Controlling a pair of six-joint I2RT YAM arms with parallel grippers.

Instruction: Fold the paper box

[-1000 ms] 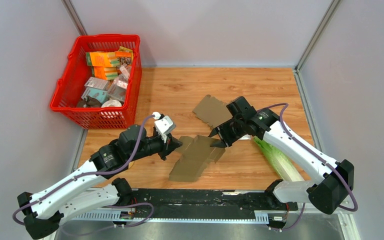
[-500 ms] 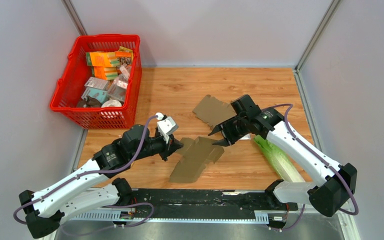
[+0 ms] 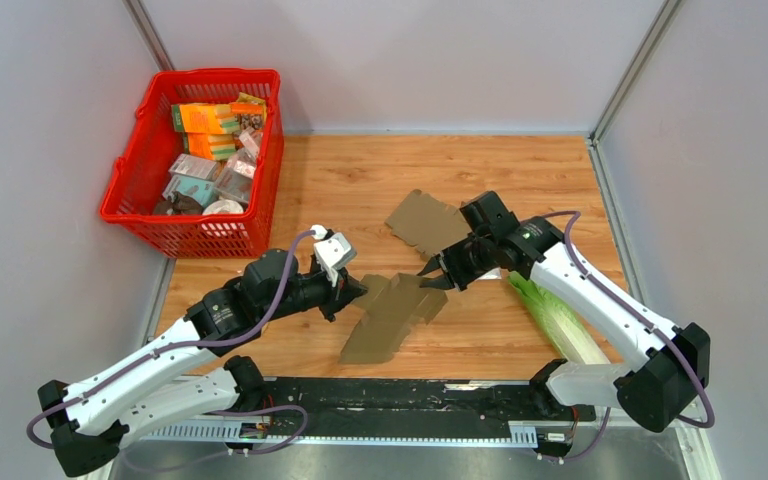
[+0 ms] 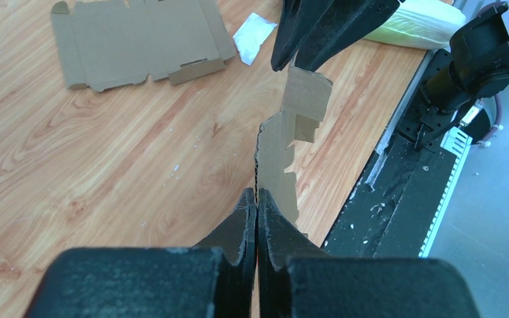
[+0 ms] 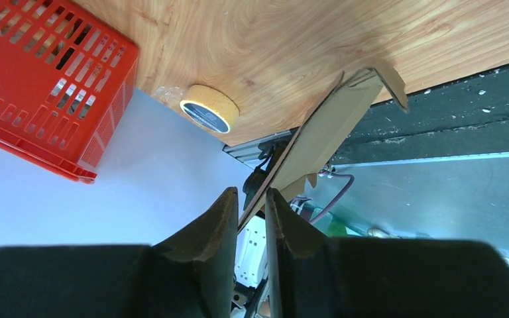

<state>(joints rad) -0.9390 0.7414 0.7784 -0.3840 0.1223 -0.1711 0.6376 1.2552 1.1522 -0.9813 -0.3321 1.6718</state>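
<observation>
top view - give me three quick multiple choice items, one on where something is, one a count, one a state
1. Where does the basket stand?
A. far left
B. near right
C. dead centre

2. How many cardboard blanks are in view?
A. one
B. two
C. four

3. How do the left fingers stand?
A. wide open
B. shut on nothing
C. shut on a blank

Answers:
1 A, it sits at the far left, next to the wall.
2 B, a flat blank lies far centre and a held blank sits between the two arms.
3 C, the left wrist view shows them pinching the held blank's edge.
</observation>
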